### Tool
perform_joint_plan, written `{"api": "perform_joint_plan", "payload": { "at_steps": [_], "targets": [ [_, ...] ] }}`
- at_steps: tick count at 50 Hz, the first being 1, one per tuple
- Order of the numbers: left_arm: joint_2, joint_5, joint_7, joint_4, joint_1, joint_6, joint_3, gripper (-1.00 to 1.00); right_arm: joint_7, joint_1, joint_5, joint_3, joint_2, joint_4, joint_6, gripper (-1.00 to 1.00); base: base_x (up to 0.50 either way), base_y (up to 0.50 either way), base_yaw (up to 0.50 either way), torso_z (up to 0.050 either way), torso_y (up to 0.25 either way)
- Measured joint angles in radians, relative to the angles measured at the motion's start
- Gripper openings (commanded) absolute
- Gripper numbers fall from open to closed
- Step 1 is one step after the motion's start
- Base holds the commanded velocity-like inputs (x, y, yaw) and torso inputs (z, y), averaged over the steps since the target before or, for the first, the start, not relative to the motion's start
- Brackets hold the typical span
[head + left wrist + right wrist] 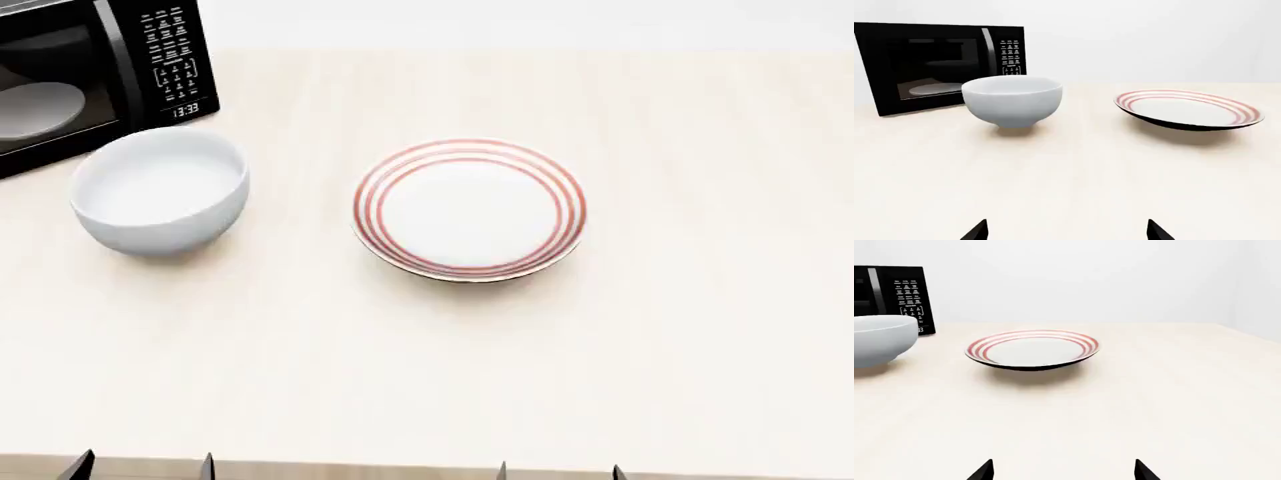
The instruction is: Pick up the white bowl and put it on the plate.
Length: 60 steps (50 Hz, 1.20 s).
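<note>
Two hands, left hand [140,466] and right hand [558,470], hang spread and empty at the desk's [667,330] near edge. The plate [469,209] sits mid-desk, the white bowl [159,190] well apart beside the microwave [80,70]. Glossy sides could slip my pinch, I reckon.

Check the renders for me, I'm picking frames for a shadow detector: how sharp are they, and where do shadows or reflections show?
Head view: sharp all over, with a faint soft shadow under the white bowl. Left wrist view: a soft shadow under the plate, and dim reflections in the microwave window. Right wrist view: crisp, a soft shadow beneath the plate, no glare.
</note>
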Motion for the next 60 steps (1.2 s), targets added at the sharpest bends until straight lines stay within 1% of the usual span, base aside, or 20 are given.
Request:
{"api": "perform_joint_plan", "payload": {
  "at_steps": [21,36,44,55,60],
  "targets": [
    [-0.047,-0.04,-0.055,-0.002,-0.002,-0.001,0.059,1.0,0.065,0.003,0.026,-0.06,0.046,0.011,-0.012,1.0,0.0,0.0,0.0,0.0,0.0],
    [-0.065,-0.044,-0.09,0.008,0.001,-0.01,0.082,1.0,0.105,0.009,-0.005,-0.091,0.061,0.02,0.0,1.0,0.0,0.0,0.0,0.0,0.0],
    [-0.084,-0.033,-0.115,0.147,0.034,-0.059,0.104,1.0,0.128,-0.01,-0.023,-0.116,0.074,-0.106,0.059,1.0,0.0,0.0,0.0,0.0,0.0],
    [-0.109,-0.017,-0.145,0.41,0.074,-0.195,0.125,1.0,0.158,-0.035,-0.048,-0.145,0.091,-0.316,0.144,1.0,0.0,0.0,0.0,0.0,0.0],
    [-0.118,-0.015,-0.157,0.498,0.086,-0.239,0.133,1.0,0.17,-0.042,-0.051,-0.152,0.097,-0.385,0.167,1.0,0.0,0.0,0.0,0.0,0.0]
  ]
}}
